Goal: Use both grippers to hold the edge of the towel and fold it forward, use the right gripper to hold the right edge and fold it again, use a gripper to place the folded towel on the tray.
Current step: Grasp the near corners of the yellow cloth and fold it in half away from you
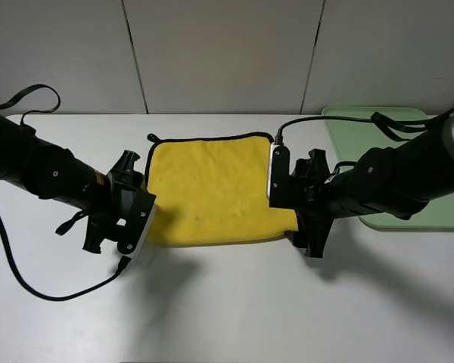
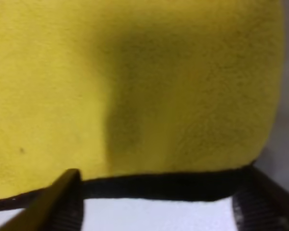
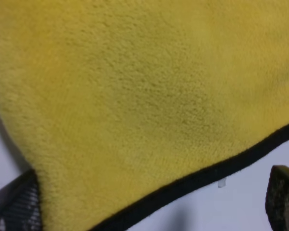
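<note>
Left gripper [image 1: 117, 243] and right gripper [image 1: 306, 243] crowd the towel's [image 1: 212, 189] 2 near corners; open table [image 1: 234, 310] in front, tray [image 1: 363, 140] at right

This is looking like a robotics lab, set up as a test bench. A plain white table [image 1: 227, 321] is filling the exterior view, and a wall [image 1: 227, 53] of pale grey panels with thin dark seams is standing right behind its far edge. The left arm [image 1: 38, 170] and the right arm [image 1: 408, 178], both black and jointed, are reaching in over the left and right edges, each trailing a loose black cable [image 1: 58, 299] across the surface. Plain props are lying on it: a towel [image 1: 212, 189] at the middle and a tray [image 1: 356, 136] at the far right corner. Even, flat light is casting soft shadows under the arms.
</note>
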